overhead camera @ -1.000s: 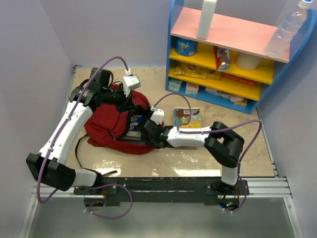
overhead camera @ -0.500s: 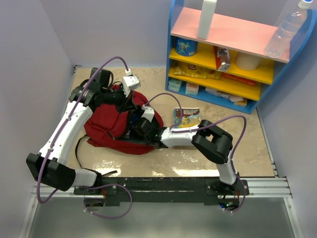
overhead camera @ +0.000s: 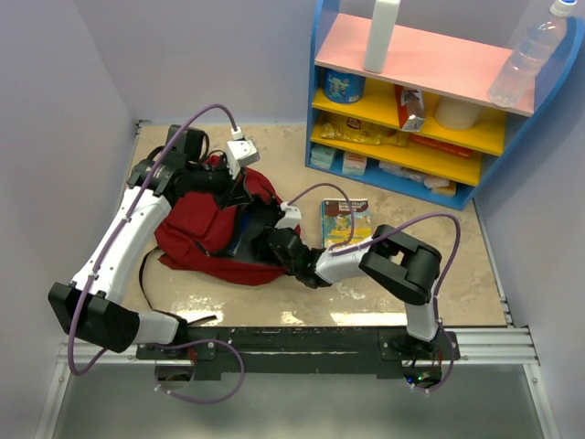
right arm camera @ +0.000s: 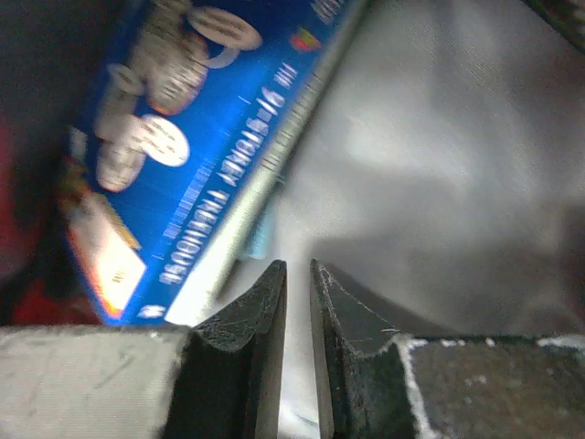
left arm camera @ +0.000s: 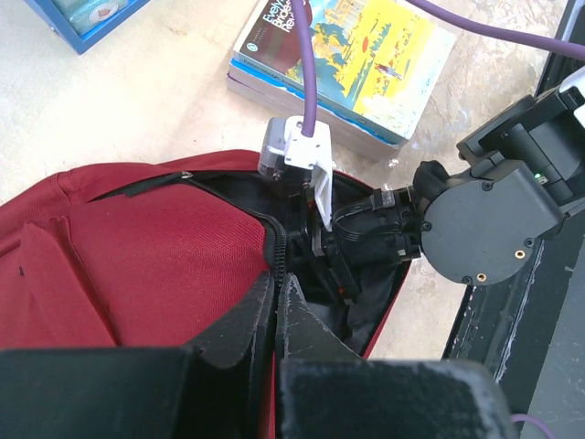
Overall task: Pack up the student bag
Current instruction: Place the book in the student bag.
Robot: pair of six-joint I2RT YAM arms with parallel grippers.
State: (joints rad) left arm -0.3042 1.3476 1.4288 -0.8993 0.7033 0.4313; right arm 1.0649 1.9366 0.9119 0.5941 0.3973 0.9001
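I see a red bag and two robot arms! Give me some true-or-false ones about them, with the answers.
1. The left gripper pinches the zip edge of the dark red fabric backpack. True.
2. The right gripper hangs outside the backpack. False: it reaches into the bag's open mouth.
3. A glossy blue book lies inside the backpack. True.
4. The right gripper squeezes the blue book. False: its fingers stand slightly apart with nothing between them.
5. The yellow-covered paperback book lies on top of the backpack. False: it lies on the beige table beside it.
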